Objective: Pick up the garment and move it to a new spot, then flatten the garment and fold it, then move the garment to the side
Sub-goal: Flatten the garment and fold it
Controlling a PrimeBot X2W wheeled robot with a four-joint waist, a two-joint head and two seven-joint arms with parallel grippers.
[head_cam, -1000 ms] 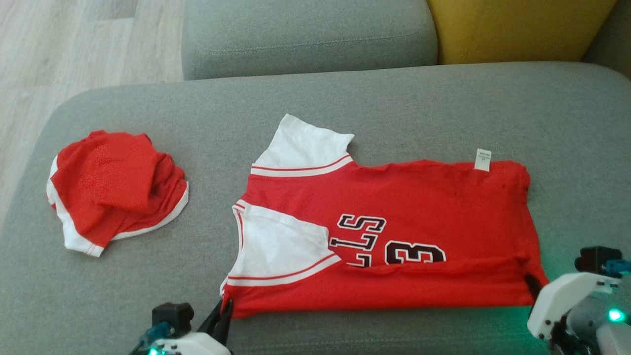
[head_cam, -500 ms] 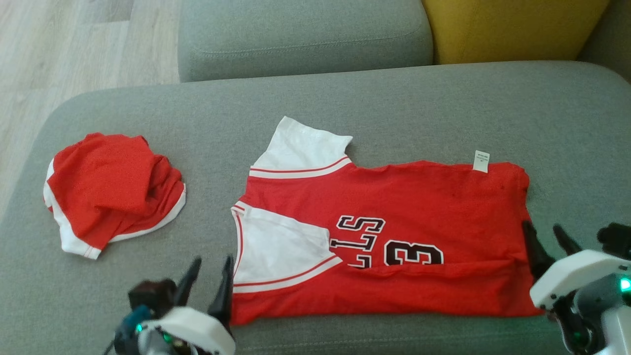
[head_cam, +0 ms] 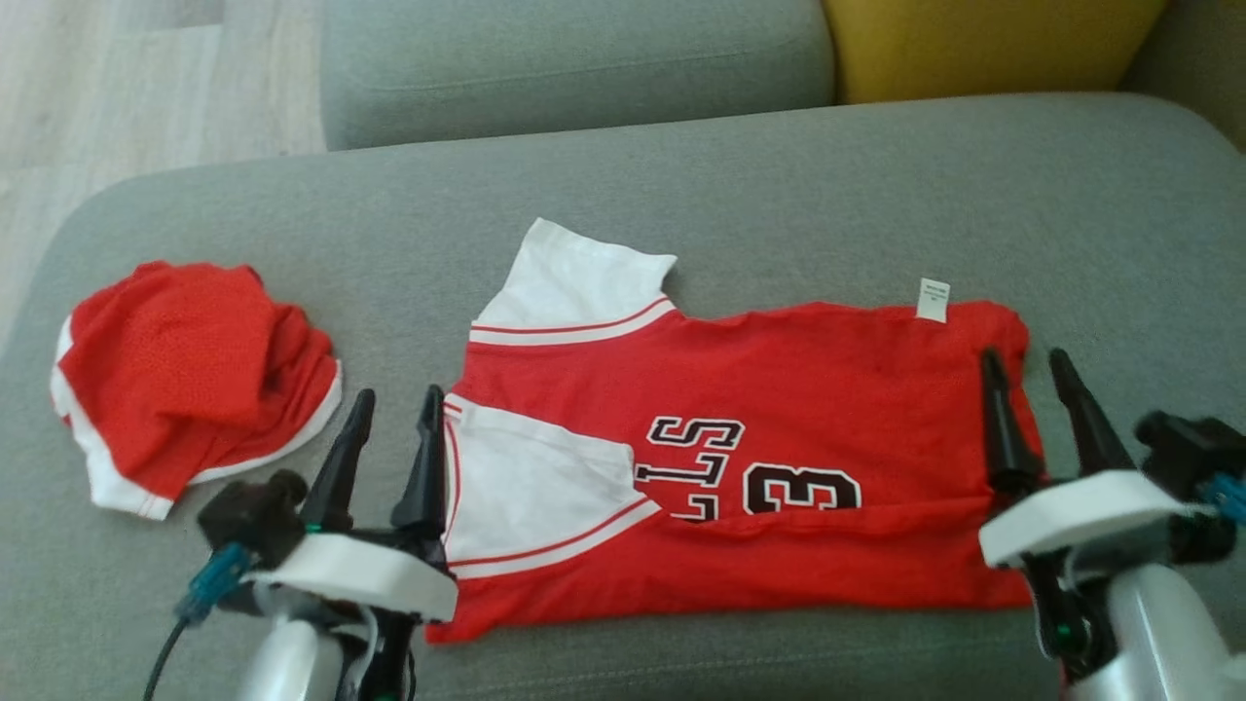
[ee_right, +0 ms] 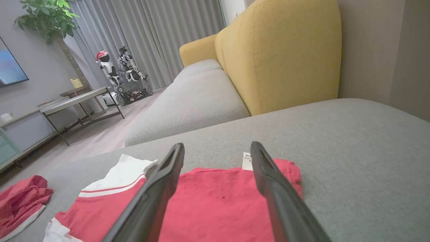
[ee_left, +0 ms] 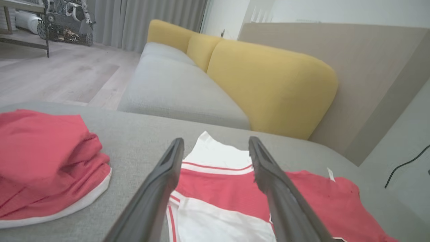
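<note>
The garment (head_cam: 798, 419) is a red jersey with white sleeves and black lettering, lying flat on the grey sofa seat (head_cam: 681, 195) with its near edge folded over once. A white label (head_cam: 932, 299) sticks out at its far edge. My left gripper (head_cam: 389, 404) is open above the jersey's left end, beside the near white sleeve (ee_left: 218, 222). My right gripper (head_cam: 1024, 365) is open over the jersey's right end (ee_right: 215, 198). Neither holds any cloth.
A second red and white garment (head_cam: 185, 370) lies bunched at the seat's left end. Behind the seat are another grey cushion (head_cam: 574, 68) and a yellow backrest (head_cam: 983, 44). Wooden floor (head_cam: 117, 88) lies past the left edge.
Both grippers let go of the jersey's near corners, opened, and rose up over its two ends. The folded near edge stays lying on the jersey. The camera shifted slightly.
</note>
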